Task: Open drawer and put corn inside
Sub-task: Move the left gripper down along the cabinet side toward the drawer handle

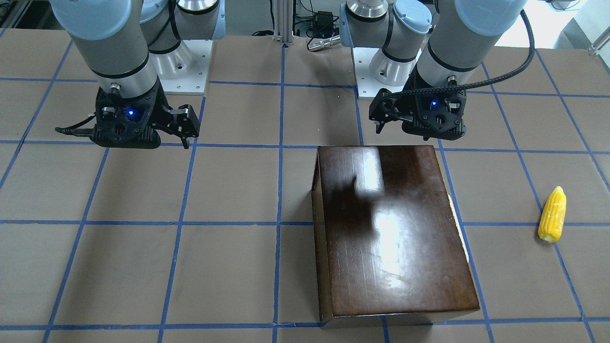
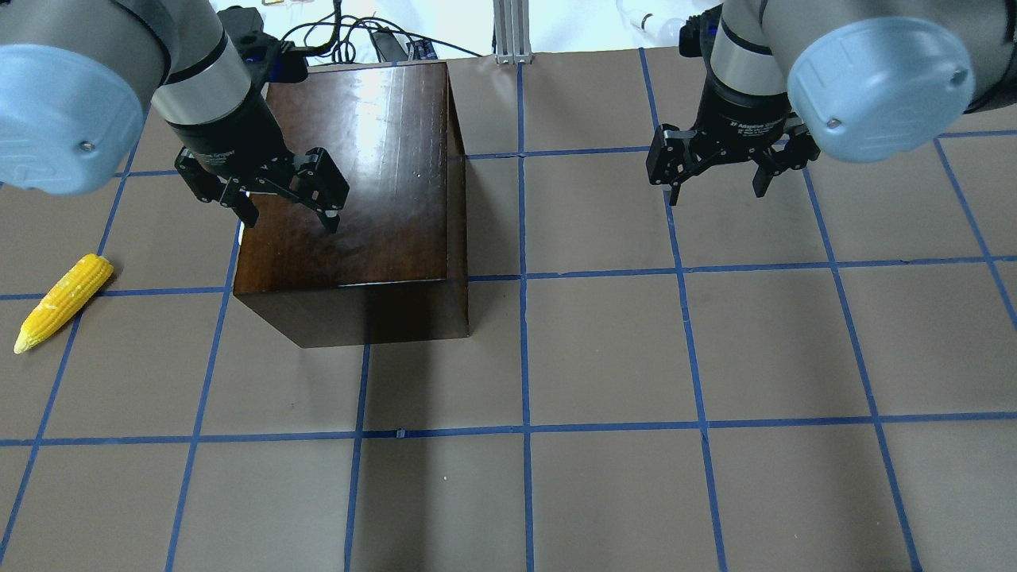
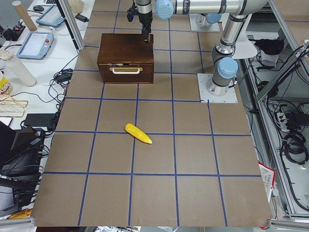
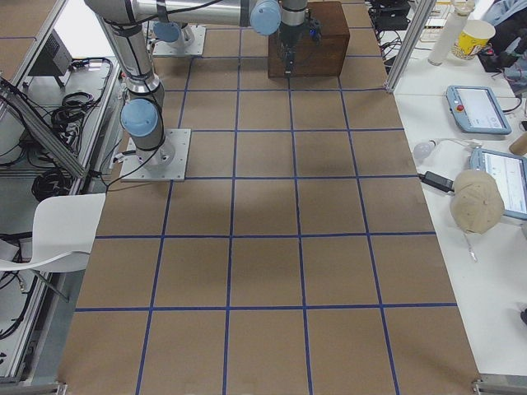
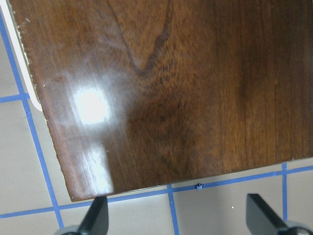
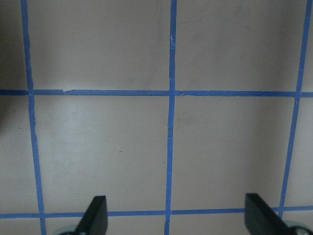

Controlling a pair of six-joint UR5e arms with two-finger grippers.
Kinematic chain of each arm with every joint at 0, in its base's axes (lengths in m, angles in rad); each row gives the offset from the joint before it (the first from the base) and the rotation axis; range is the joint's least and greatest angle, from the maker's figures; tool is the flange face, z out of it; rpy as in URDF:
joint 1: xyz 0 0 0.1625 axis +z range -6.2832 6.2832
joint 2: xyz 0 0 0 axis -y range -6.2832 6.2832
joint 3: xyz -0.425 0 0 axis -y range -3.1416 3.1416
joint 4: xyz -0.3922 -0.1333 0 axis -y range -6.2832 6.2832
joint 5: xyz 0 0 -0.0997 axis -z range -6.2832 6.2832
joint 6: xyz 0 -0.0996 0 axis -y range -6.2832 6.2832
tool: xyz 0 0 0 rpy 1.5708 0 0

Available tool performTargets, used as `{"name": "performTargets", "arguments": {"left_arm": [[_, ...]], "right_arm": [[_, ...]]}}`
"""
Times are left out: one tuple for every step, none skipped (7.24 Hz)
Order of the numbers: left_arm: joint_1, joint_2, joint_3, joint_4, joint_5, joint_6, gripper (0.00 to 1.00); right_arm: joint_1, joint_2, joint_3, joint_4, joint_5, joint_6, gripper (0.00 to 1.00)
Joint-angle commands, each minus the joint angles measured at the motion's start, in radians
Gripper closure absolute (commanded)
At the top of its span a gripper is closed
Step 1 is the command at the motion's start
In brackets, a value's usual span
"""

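Observation:
The glossy dark-brown box stands on the table's left half. Its drawer faces the table's left end, sits flush in the box and carries a pale handle. The yellow corn lies on the table left of the box, apart from it; it also shows in the front view. My left gripper hangs open and empty above the box's near left top, which fills its wrist view. My right gripper is open and empty over bare table to the right.
The brown table is marked with a grid of blue tape. The arm bases stand at the robot's edge. A metal post and cables sit beyond the far edge. Tablets and cups are on the side desks.

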Motion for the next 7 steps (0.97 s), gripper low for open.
{"name": "performTargets", "arguments": {"left_arm": [[0.000,0.002,0.000,0.000,0.001,0.000,0.00],[0.000,0.002,0.001,0.000,0.001,0.000,0.00],[0.002,0.002,0.003,0.000,-0.001,0.000,0.00],[0.002,0.002,0.003,0.000,0.001,-0.004,0.00],[0.006,0.004,0.014,0.000,-0.004,0.000,0.00],[0.006,0.014,0.017,0.000,0.002,0.000,0.00],[0.006,0.022,0.017,-0.002,0.002,-0.001,0.00]], "right_arm": [[0.000,0.000,0.000,0.000,0.000,0.000,0.00],[0.000,0.000,0.000,0.000,0.000,0.000,0.00],[0.000,0.001,0.000,0.000,0.000,0.000,0.00],[0.000,0.000,0.000,0.000,0.000,0.000,0.00],[0.000,0.000,0.000,0.000,0.000,0.000,0.00],[0.000,0.001,0.000,0.000,0.000,0.000,0.00],[0.000,0.000,0.000,-0.001,0.000,0.000,0.00]]}}
